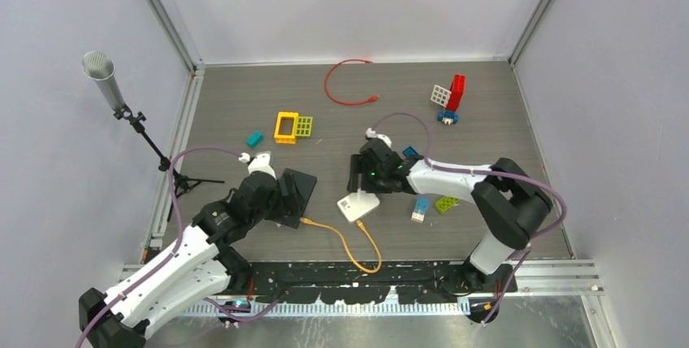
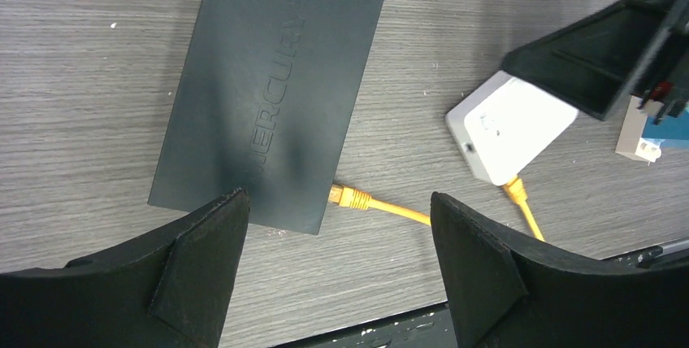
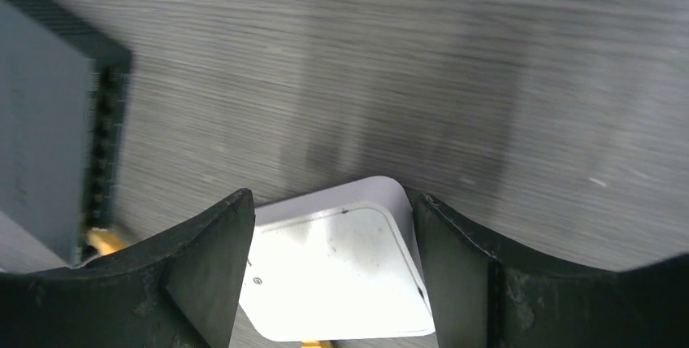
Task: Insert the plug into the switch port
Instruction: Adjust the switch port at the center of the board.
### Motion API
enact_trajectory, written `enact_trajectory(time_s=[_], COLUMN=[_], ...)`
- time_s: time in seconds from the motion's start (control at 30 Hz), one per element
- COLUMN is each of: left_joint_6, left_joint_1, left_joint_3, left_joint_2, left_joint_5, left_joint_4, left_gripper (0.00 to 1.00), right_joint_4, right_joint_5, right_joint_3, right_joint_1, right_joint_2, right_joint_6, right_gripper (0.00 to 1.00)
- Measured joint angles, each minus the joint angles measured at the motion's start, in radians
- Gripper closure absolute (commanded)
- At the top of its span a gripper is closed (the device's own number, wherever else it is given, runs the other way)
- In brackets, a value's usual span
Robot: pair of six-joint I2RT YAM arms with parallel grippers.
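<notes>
Scene: grey wood-grain surface, both arms reaching toward its middle.

Task items. We see the black Mercury switch lying flat, left of centre, logo side up. The orange Ethernet cable runs from the switch's near right corner, loops toward the near edge and comes back up to the white box. The orange plug meets the switch's right edge at that near corner. The right wrist view shows a row of ports along this edge with orange at its near end. We cannot tell whether the plug is fully seated. The cable's second plug meets the near side of the white box.

Left pincer: open, fingers spread wide, nothing between them. It hovers over the switch's near edge, and the orange plug shows in the gap below.

Right pincer: fingers stand on either side of the white box, close against its two sides. We cannot tell whether they press it or only flank it.

Other items, all well apart from the switch:
- red cable, curled at the far side
- yellow brick frame, with a green grid piece touching its right side
- teal block
- red brick tower, far right
- microphone on a stand, at the left wall
</notes>
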State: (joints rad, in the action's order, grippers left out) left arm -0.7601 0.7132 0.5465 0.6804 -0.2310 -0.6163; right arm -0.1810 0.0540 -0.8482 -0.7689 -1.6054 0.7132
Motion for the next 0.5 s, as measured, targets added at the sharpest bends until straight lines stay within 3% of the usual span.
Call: enact_trajectory(time_s=[0.23, 0.5], left_joint_6=[0.006, 0.063], left_joint_1=[0.0, 0.0], left_joint_3=[0.0, 0.045], left_joint_2=[-0.002, 0.076], left_joint_5=[-0.015, -0.036], left_joint_4=[0.014, 0.027], left_gripper=[0.16, 0.15], right_joint_4=[-0.012, -0.124], right_joint_5=[0.055, 0.247], right_joint_3=[-0.179, -0.176], right_joint_1=[-0.069, -0.035], right_joint_2=[-0.092, 0.132], right_joint_6=[-0.056, -0.216], right_gripper=[0.15, 0.15])
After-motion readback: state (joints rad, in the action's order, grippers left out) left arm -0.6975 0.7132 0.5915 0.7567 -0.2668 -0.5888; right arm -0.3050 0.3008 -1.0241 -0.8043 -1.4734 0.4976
